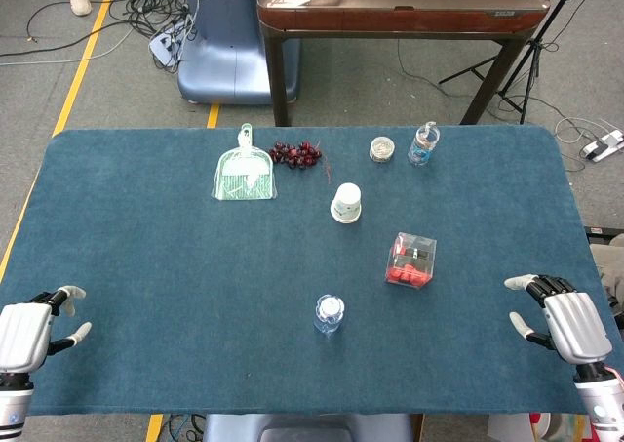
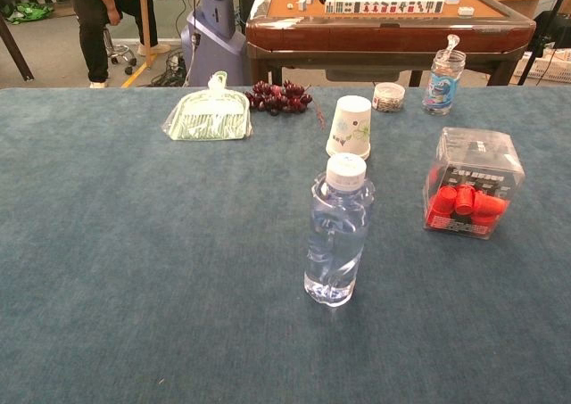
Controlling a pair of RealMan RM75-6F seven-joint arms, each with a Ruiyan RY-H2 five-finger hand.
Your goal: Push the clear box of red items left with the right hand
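The clear box of red items stands on the blue table, right of centre; the chest view shows the clear box at the right with red pieces in its lower half. My right hand rests at the table's near right edge, fingers apart and holding nothing, well to the right of and nearer than the box. My left hand lies at the near left corner, also with fingers apart and empty. Neither hand shows in the chest view.
A water bottle stands near the front centre, left of the box. A paper cup, green dustpan, grapes, a small round tin and a second bottle sit farther back. A wooden table stands beyond.
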